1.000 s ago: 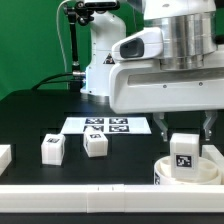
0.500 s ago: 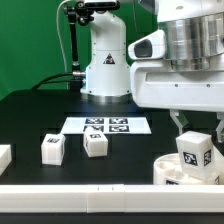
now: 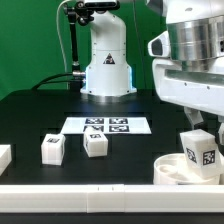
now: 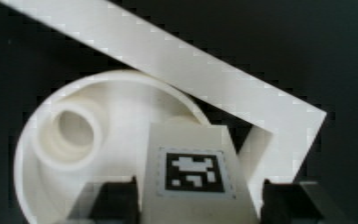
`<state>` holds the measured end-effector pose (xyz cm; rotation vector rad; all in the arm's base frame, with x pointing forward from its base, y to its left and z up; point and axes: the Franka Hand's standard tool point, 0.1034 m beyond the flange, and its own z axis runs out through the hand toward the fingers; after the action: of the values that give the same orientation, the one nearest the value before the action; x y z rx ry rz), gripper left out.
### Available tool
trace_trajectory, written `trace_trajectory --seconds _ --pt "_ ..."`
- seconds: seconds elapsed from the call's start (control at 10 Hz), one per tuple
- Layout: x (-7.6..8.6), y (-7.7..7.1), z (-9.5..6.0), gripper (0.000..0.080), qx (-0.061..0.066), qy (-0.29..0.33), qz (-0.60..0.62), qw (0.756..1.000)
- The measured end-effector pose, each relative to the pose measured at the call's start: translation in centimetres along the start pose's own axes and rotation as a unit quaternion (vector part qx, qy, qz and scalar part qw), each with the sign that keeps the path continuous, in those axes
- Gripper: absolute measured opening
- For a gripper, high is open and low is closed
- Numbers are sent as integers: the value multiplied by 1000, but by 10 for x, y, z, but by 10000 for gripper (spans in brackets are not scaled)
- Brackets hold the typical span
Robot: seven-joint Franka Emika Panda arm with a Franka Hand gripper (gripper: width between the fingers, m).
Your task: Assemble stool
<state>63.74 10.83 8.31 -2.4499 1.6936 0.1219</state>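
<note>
My gripper (image 3: 203,138) is shut on a white leg block (image 3: 204,151) with a black-and-white tag and holds it upright at the exterior view's right. The block stands in the right part of the round rimmed seat disc (image 3: 172,170). In the wrist view the block (image 4: 194,165) sits between my two dark fingers (image 4: 115,200), my gripper (image 4: 202,208) is closed on its sides, and the seat disc (image 4: 78,130) lies behind it with a round socket. Two loose leg blocks (image 3: 52,148) (image 3: 96,143) lie on the black table to the left.
The marker board (image 3: 108,126) lies flat mid-table before the robot base (image 3: 105,70). A plain white bar (image 3: 90,195) runs along the front edge and shows diagonally in the wrist view (image 4: 194,60). Another white piece (image 3: 3,157) sits at the far left.
My gripper has moved toward the exterior view's right with the leg block in it, from over the seat disc's middle to its right side.
</note>
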Motion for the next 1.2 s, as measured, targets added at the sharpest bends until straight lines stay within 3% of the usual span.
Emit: trace_trajectory --seconds 0.3,0.4,0.5,0.7,0.8,1.2 --pt "-3 -1 1 334 3 -7 30 1000" --pt "-3 -1 0 496 2 -8 24 1000" --pt "-2 -1 -6 598 2 -9 -1 1000" --pt "-14 -5 -25 639 -3 -16 -28 999" --pt "-15 -9 -32 647 7 -18 -27 999" --pt "-14 -7 -27 649 5 -15 -195 981"
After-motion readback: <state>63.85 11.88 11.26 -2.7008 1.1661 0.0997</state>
